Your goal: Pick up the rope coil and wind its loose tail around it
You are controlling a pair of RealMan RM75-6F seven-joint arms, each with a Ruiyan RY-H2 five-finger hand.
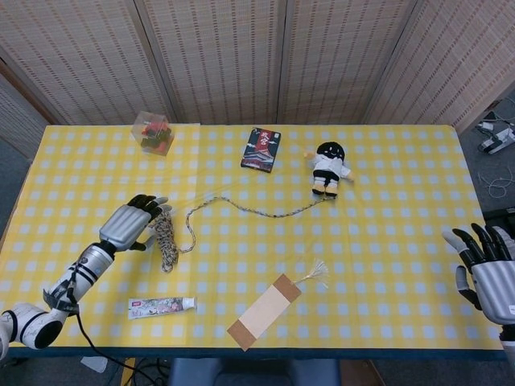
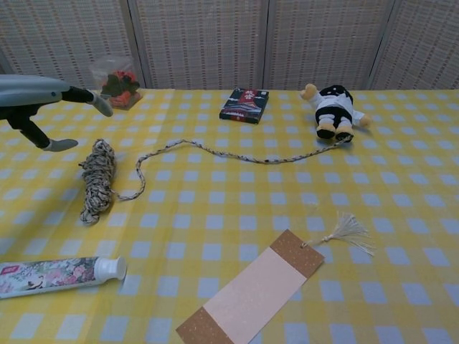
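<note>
A speckled rope coil [image 1: 166,237] [image 2: 96,179] lies on the yellow checked table, left of centre. Its loose tail [image 1: 257,209] [image 2: 222,154] curves off to the right and ends near the doll. My left hand [image 1: 131,223] [image 2: 43,100] hovers just left of the coil's upper end with its fingers apart and nothing in it. At the table's right edge my right hand [image 1: 488,269] is spread open and holds nothing; the chest view does not show it.
A toothpaste tube [image 1: 161,306] [image 2: 57,275] lies near the front edge, below the coil. A brown bookmark with a tassel [image 1: 265,310] [image 2: 258,294] lies front centre. A dark card box [image 1: 261,149], a small doll [image 1: 328,167] and a clear box of toys [image 1: 153,132] stand further back.
</note>
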